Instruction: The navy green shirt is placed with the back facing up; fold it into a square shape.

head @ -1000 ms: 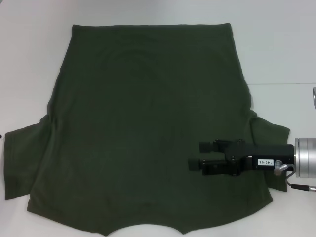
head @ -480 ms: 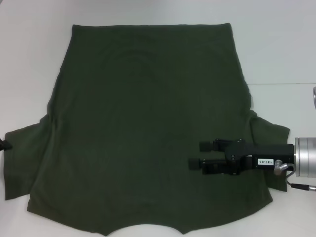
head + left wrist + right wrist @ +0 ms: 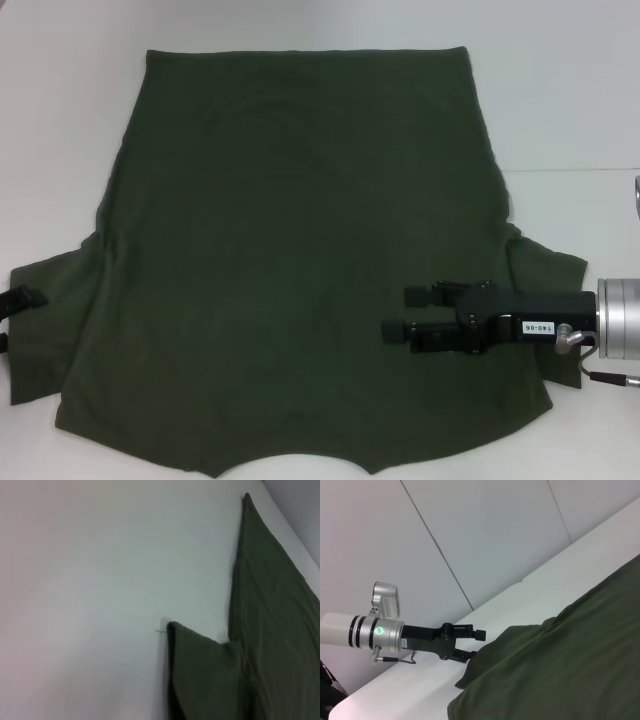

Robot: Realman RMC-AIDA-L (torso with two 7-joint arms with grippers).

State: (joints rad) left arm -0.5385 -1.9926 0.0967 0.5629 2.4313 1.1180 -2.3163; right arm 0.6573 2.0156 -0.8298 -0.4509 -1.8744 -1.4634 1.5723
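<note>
Right arm: you see it reaching in level from the right edge of the head view, silver wrist cylinder outermost, black body pointing toward the middle of the shirt.
Right claw [image 3: 395,313]: it hangs over the lower right part of the shirt body, just inside the right sleeve; its two black fingers lie parallel with a clear gap between them, so they are spread and pinch nothing.
Left claw [image 3: 20,300]: only a black tip shows at the left edge of the head view, at the outer hem of the left sleeve. In the right wrist view you find it again [image 3: 472,643], held out level on its silver wrist, fingers parted with one above and one at the edge of the sleeve fabric; you cannot tell whether it touches the cloth.
Navy green shirt [image 3: 300,250]: it lies flat and spread out on the white bench [image 3: 60,100], hem toward the far side, neck curve at the near edge, both short sleeves out to the sides.
Left wrist view: it shows you only the sleeve and side of the shirt on bare bench, no fingers.
Change since the earlier frames: the left claw has come further in at the sleeve hem; the right claw and the shirt have not shifted.
Writing: a small white label [image 3: 537,328] on the right claw's body carries digits, seen upside down; they seem to read 140-06.
</note>
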